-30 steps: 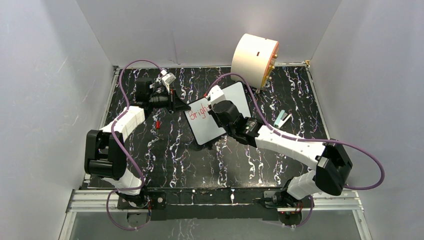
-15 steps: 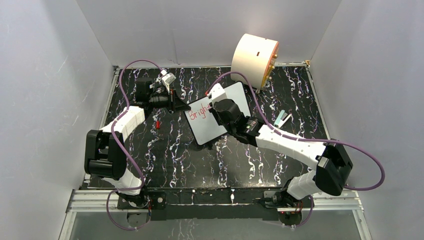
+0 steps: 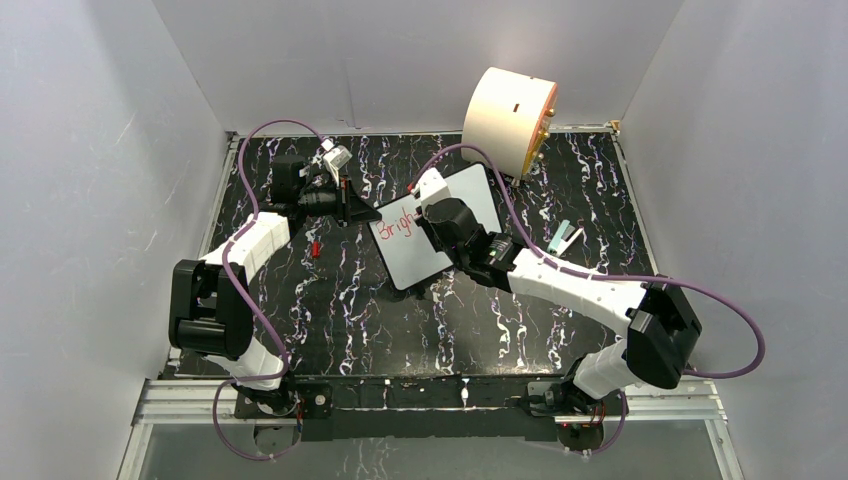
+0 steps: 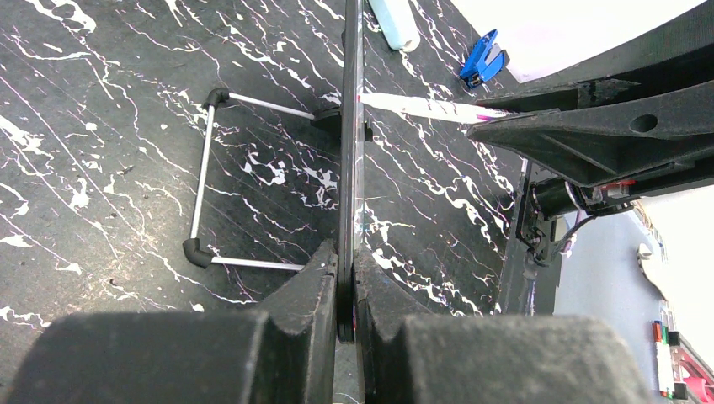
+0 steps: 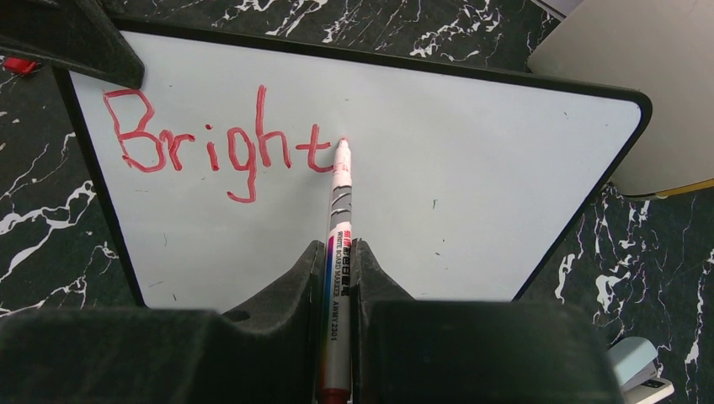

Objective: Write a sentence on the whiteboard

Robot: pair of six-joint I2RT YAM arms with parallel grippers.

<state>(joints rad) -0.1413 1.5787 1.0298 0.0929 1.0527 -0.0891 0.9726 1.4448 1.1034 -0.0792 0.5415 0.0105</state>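
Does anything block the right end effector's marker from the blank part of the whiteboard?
Nothing visible. The marker ends just past the red letters, and the whiteboard beyond is bare to its rim. The left end effector grips the opposite edge, off that path.

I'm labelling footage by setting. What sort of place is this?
Probably a lab robot test cell: plain white walls enclose a black marbled tabletop, and the left arm and right arm are bolted to an aluminium rail at its near edge.
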